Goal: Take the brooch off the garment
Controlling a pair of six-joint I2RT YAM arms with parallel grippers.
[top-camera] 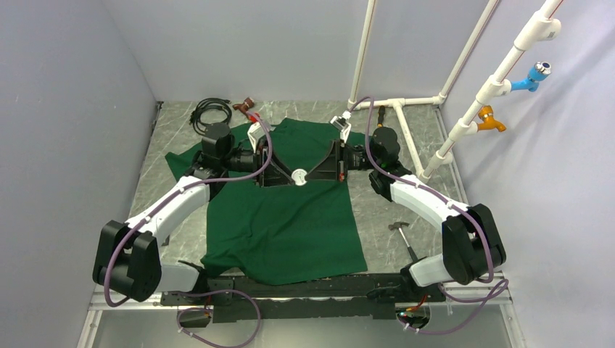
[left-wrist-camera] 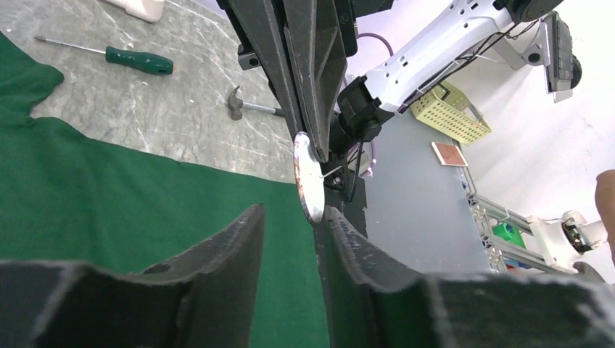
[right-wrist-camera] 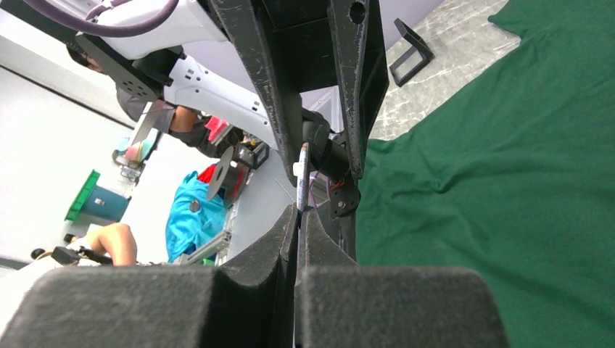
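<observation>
right gripper [right-wrist-camera: 299,214]: clenched on the rim of the brooch [left-wrist-camera: 307,174] | left gripper [left-wrist-camera: 291,212]: fingers spread, brooch between its tips, against one of them | garment [top-camera: 283,225]: under both sets of fingers | advice: hold the pinch firm, keep it clear of the cloth, watch for the pin snagging

Bright, even light, faint shadows — the right gripper [right-wrist-camera: 298,212] looms soft, out of focus.
</observation>
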